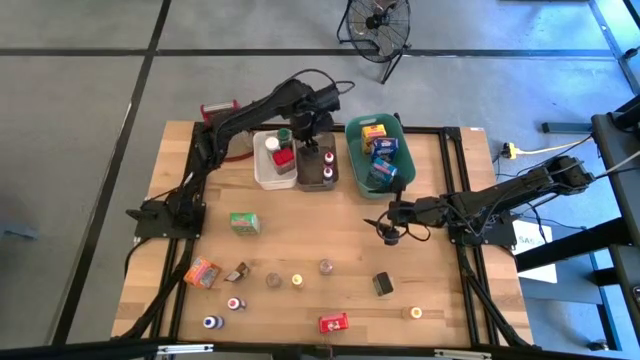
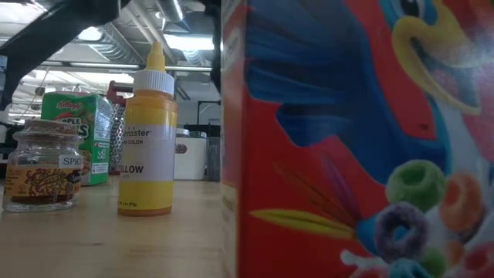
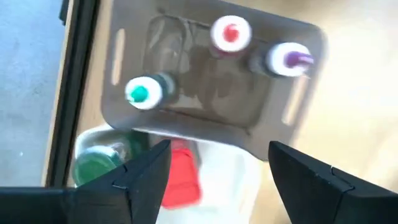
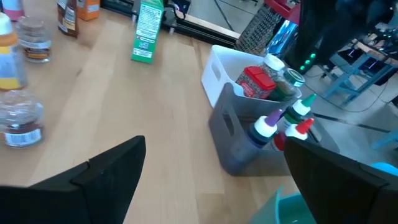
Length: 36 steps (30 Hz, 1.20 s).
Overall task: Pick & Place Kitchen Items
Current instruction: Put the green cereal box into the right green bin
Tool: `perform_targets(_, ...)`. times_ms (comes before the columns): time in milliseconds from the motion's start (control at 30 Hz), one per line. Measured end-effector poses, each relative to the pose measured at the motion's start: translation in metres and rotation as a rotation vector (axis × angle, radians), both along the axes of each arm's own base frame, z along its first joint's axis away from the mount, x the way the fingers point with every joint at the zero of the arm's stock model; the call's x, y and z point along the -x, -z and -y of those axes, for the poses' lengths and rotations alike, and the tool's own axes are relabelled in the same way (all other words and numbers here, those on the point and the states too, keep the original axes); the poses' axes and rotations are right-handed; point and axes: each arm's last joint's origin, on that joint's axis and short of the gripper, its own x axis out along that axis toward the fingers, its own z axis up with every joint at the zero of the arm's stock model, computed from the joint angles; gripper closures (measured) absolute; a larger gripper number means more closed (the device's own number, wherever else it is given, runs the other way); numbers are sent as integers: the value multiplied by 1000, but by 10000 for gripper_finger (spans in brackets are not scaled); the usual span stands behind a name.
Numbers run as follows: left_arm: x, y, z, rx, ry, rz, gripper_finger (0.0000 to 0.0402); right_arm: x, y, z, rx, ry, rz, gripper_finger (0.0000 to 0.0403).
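My left gripper [image 1: 305, 128] hangs open above the brown bin [image 1: 316, 168], fingers pointing down, nothing between them [image 3: 217, 155]. In that bin [image 3: 186, 112] stand three small bottles with green [image 3: 140, 93], red [image 3: 231, 34] and purple [image 3: 287, 58] caps. The white bin [image 1: 268, 160] beside it holds a green-lidded jar [image 3: 99, 158] and a red-capped jar [image 3: 181, 177]. The teal bin [image 1: 378, 160] holds small boxes. My right gripper [image 1: 385, 230] waits open and empty [image 4: 214, 149] over the table's right half. Several more items stand on the near half.
A green box [image 1: 244, 222], an orange box [image 1: 203, 272], a red box [image 1: 333, 322], a dark item [image 1: 383, 284] and several small jars and bottles dot the near half. The low view shows a yellow bottle [image 2: 147, 131] and a red cereal box [image 2: 355, 139]. A grater [image 1: 222, 110] stands near the far left edge.
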Motion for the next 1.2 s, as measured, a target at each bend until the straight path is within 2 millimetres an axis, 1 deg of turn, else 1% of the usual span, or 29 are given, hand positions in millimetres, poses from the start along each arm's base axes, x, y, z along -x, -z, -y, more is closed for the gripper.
perform_targets(133,-5,-17,38,-19,29,35,139,1,-1,-7,-19,-29,11,18)
perform_targets(200,-7,-26,58,-61,59,48,139,3,-1,-12,-19,-50,11,18)
perform_targets(400,-5,-53,122,-174,119,98,139,5,-1,-21,-33,-87,16,18)
perform_targets(500,-3,-61,156,-212,129,127,139,6,-3,-25,-88,-89,43,18)
perform_targets(667,-1,-65,216,-243,199,161,139,8,-6,-34,-163,-112,85,18)
perform_targets(767,6,-68,254,-222,237,193,139,9,-9,-43,-210,-210,103,18)
perform_targets(833,12,-69,279,-236,265,210,139,12,-11,-51,-225,-358,107,17)
perform_targets(933,24,-70,316,-328,316,246,139,17,-14,-65,-184,-562,98,17)
perform_targets(1000,33,-72,337,-411,341,281,139,19,-18,-72,-181,-606,100,17)
perform_targets(1067,42,-73,357,-496,359,322,139,20,-24,-78,-178,-609,97,17)
perform_targets(1200,61,-77,387,-668,370,421,139,23,-34,-87,-136,-604,41,17)
